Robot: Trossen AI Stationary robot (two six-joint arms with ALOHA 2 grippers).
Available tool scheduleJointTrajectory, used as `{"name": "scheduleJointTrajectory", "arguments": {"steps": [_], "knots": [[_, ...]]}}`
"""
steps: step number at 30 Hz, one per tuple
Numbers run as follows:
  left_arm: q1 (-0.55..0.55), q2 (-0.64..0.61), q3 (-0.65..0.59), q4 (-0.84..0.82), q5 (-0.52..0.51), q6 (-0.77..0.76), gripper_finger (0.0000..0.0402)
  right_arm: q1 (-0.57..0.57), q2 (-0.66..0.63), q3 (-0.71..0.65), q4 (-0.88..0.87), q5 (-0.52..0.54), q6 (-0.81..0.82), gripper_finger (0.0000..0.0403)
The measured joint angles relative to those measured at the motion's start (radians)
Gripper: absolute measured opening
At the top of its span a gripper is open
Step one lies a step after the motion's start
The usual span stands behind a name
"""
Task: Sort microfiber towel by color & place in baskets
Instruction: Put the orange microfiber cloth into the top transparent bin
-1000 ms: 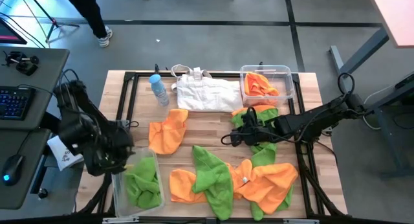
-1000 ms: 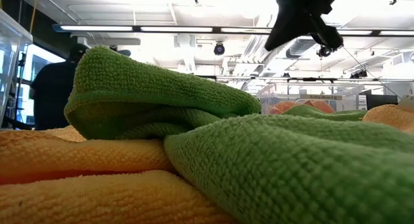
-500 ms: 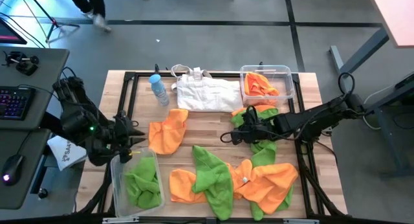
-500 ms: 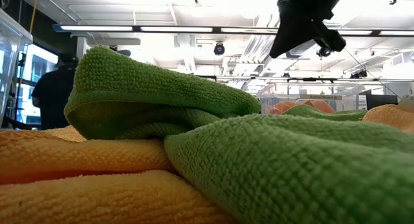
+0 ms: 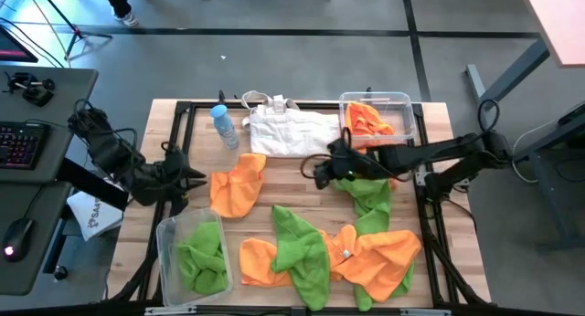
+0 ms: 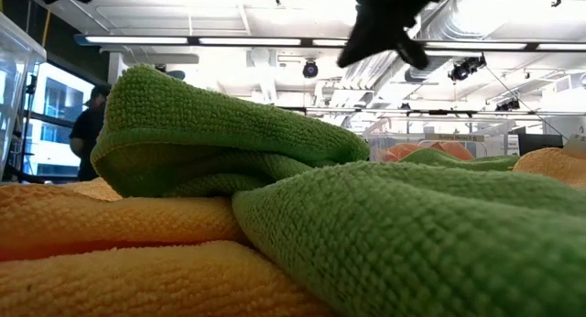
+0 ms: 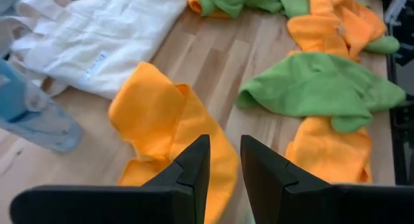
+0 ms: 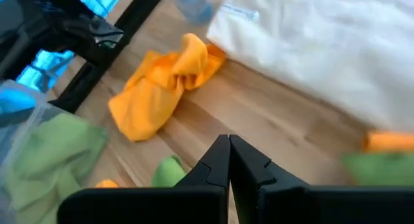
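Observation:
Orange and green microfiber towels lie on the wooden table. One orange towel (image 5: 236,188) lies alone at centre left, also in the left wrist view (image 7: 165,123). A heap of green (image 5: 300,247) and orange (image 5: 382,257) ones lies at the near edge. The near-left basket (image 5: 166,252) holds green towels, and the far-right basket (image 5: 407,110) holds orange ones. My left gripper (image 5: 189,177) (image 7: 224,143) hovers left of the lone orange towel, slightly open and with nothing in it. My right gripper (image 5: 320,174) (image 8: 229,141) is shut with nothing between its fingers, above bare wood beside a green towel (image 5: 367,193).
A white fabric bag (image 5: 292,133) lies at the far middle, with a clear blue-capped bottle (image 5: 222,124) standing to its left. A black frame (image 5: 183,124) runs around the table's edges. In the low view, towels fill the foreground under my right gripper (image 6: 385,28).
My left gripper has left the space over the near-left basket and gone toward the far edge and the lone orange towel. My right gripper has swung toward the far edge, staying shut. The towels lie as they did.

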Motion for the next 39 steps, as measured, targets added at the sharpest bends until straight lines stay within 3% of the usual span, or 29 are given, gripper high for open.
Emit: {"name": "scheduleJointTrajectory", "arguments": {"steps": [9,13,16,20,27,33,39], "knots": [[0.102,-0.033,0.000,-0.001,-0.008,0.044,0.0074,-0.056,0.320,0.398,-0.135,-0.067,-0.268,0.0000],[0.109,-0.033,0.000,-0.001,-0.009,0.044,0.0074,-0.080,0.456,0.534,-0.206,-0.037,-0.219,0.0000],[0.109,-0.033,0.000,-0.001,-0.009,0.039,0.0074,-0.098,0.539,0.600,-0.229,-0.099,-0.227,0.0002],[0.109,-0.033,0.000,-0.002,-0.005,0.026,0.0074,-0.111,0.640,0.645,-0.191,-0.225,-0.239,0.0033],[0.109,-0.032,0.000,-0.002,-0.005,0.015,0.0074,-0.116,0.766,0.651,-0.075,-0.347,-0.196,0.0140],[0.109,-0.029,0.000,-0.001,0.002,0.008,0.0074,-0.116,0.813,0.652,0.089,-0.327,-0.171,0.0214],[0.109,-0.026,0.000,-0.001,0.003,-0.002,0.0074,-0.125,0.860,0.653,0.191,-0.268,-0.167,0.0238]]}}
